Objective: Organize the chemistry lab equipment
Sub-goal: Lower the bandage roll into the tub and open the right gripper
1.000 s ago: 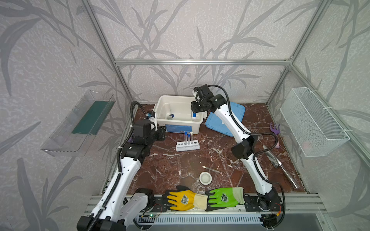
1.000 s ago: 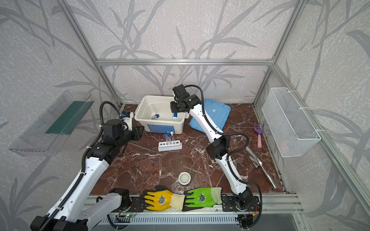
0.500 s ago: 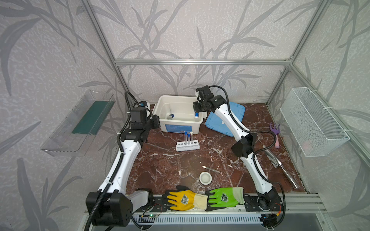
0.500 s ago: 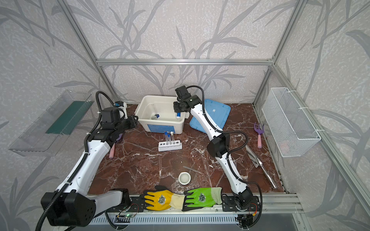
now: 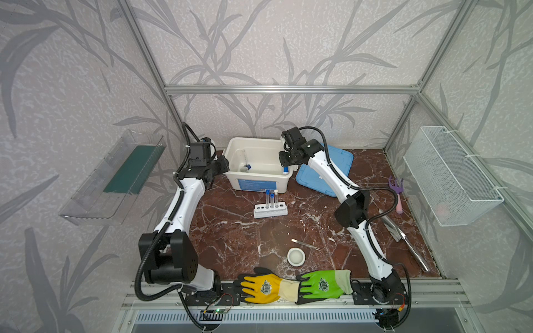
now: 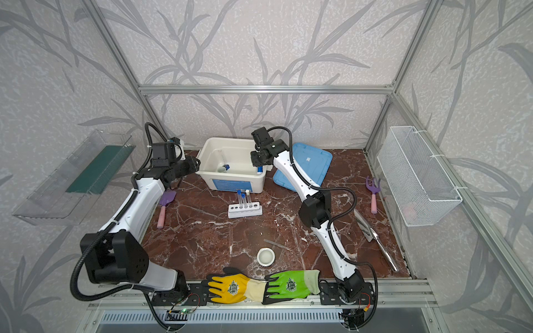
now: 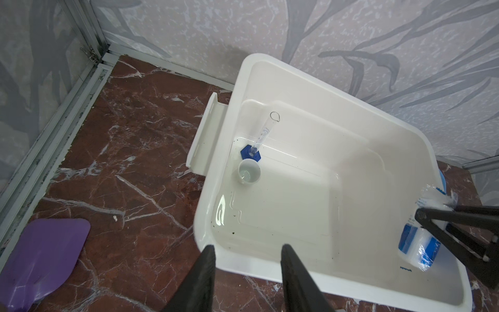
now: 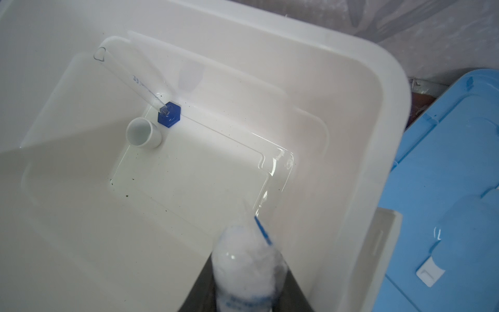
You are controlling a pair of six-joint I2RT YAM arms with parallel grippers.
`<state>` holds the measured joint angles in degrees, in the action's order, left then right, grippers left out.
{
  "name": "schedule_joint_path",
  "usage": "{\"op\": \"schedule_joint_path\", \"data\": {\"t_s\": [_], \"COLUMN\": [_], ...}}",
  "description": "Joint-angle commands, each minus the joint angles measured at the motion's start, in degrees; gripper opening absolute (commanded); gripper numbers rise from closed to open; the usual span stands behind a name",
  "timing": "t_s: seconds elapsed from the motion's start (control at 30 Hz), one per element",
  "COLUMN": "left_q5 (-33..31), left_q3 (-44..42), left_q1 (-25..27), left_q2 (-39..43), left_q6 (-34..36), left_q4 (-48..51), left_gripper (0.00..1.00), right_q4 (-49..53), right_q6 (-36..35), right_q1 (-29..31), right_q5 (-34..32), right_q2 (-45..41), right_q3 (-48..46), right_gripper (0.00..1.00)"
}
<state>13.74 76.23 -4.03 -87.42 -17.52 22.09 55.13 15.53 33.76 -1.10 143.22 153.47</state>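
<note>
Right claw [image 8: 247, 272] is pinching the blue-labelled vial [image 8: 243, 248] down in the white bin's [image 7: 297, 205] corner, while left claw [image 7: 248, 250] is hovering spread and empty by its rim, sitting farther back than a second ago.

This is a robot test cell, not a lived-in room. An aluminium frame [image 5: 288, 89] boxes in panels of leaf-patterned wallpaper [image 5: 288, 43]. A left arm [image 5: 187, 196] and a right arm [image 5: 328, 173] are mounted on a rail [image 5: 432, 294] at the near edge of a red marble-look worktop [image 5: 230, 230]. A wire basket [image 5: 450, 178] hangs on the right wall and a clear shelf [image 5: 115, 178] on the left.
</note>
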Motion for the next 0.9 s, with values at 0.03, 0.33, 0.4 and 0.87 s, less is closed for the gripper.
{"op": "schedule_joint_path", "data": {"t_s": [0.03,0.33,0.4,0.87], "left_q5": [3.70,4.07,5.24,7.00], "left_q3": [4.21,7.60,8.06,4.23], "left_q1": [-0.82,-1.16,-1.15,-0.80], "left_q2": [-4.60,-11.10,-11.94,-10.26], "left_q6": [-2.24,-2.26,-2.50,-2.61], "left_q4": [-1.77,-2.20,-1.97,-3.18], "left_gripper": [0.41,0.41,0.41,0.41], "right_q4": [2.43,3.99,4.45,8.07], "right_q6": [-1.89,-3.91,-3.93,-5.20], "right_q1": [-0.71,-1.48,-1.84,-2.92], "right_q5": [-2.17,-2.93,-2.94,-2.92], "right_q2": [-2.90,-3.89,-4.28,-5.65], "right_q3": [-0.67,-0.94,-1.15,-2.56], "right_gripper": [0.31,0.31,0.31,0.31]}}
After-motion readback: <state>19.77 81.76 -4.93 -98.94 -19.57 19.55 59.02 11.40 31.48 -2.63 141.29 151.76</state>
